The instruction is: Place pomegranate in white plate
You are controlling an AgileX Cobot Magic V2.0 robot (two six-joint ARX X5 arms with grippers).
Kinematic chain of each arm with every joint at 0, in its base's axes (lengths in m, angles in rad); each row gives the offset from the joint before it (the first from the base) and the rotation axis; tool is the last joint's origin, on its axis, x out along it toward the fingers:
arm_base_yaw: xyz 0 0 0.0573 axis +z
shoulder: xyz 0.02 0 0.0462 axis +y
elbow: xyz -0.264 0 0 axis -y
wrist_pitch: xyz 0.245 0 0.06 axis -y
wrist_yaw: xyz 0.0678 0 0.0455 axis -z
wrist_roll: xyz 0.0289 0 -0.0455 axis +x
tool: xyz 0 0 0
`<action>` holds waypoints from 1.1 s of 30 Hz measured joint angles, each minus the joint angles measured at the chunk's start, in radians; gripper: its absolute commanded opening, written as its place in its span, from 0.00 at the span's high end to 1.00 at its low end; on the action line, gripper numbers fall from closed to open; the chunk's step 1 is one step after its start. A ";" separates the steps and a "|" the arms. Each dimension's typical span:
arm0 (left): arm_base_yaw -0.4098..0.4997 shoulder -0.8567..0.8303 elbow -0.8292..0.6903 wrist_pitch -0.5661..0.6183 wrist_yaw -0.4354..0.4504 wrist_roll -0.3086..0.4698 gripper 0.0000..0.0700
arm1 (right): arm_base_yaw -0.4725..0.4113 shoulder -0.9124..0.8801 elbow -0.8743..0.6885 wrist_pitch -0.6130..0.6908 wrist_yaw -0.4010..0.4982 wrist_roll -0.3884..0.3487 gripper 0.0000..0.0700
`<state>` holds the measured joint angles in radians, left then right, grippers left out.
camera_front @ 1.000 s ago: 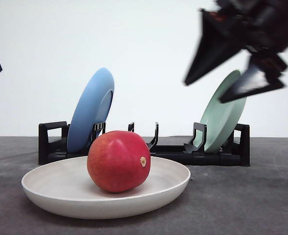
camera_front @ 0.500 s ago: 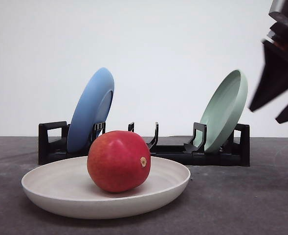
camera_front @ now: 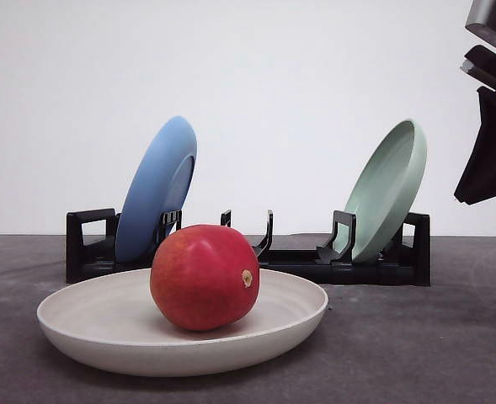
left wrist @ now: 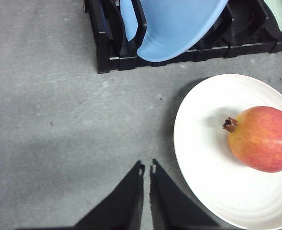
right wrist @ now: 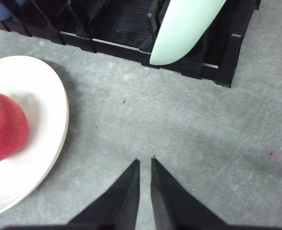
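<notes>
My right tool (right wrist: 144, 165) is clenched now, fingers drawn in to a thin slit with nothing between them, and it hangs over bare bench (right wrist: 188, 129). In the front view it has swung right out: a second ago it sat high and blurred above the green plate (camera_front: 388, 192), half a second ago it was sliding toward the edge, and now only a dark piece of it is left at the far right, well clear of everything. That's a retreat, I'd say, not a reach.

Out from that tool, the plate (right wrist: 45, 124) lies off to its side, with the pomegranate (right wrist: 4, 127) sitting in it, and the black rack (right wrist: 112, 36) ahead holds the green plate upright.

My left tool (left wrist: 147, 170) is clenched too, empty, tips just short of the plate's near rim and touching nothing. The pomegranate is beyond it, in the plate, crown end turned to the left.

From the front, the fruit hasn't budged across all three looks: same spot, same tilt, tan spot facing right, resting in the plate's hollow. No roll, no wobble that I can make out.

So what's changed is only the arms pulling away. I read the task as done: fruit in the plate, both tools off it, and nothing left but to park the arms.
</notes>
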<state>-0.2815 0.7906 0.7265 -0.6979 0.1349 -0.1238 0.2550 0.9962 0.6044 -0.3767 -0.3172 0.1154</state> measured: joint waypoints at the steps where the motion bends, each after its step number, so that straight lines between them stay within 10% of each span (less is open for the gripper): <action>1: 0.001 0.000 0.000 0.002 0.000 0.000 1.00 | 0.000 0.000 0.000 0.000 0.000 0.000 0.95; 14: 0.209 -0.408 -0.452 0.434 0.000 0.079 1.00 | 0.000 0.000 0.000 0.014 0.001 0.000 0.95; 33: 0.390 -0.787 -0.705 0.547 -0.108 0.060 1.00 | 0.000 0.000 0.000 0.126 0.003 0.000 0.95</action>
<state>0.1084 0.0036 0.0212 -0.1511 0.0269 -0.0636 0.2550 0.9962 0.6044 -0.2509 -0.3141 0.1154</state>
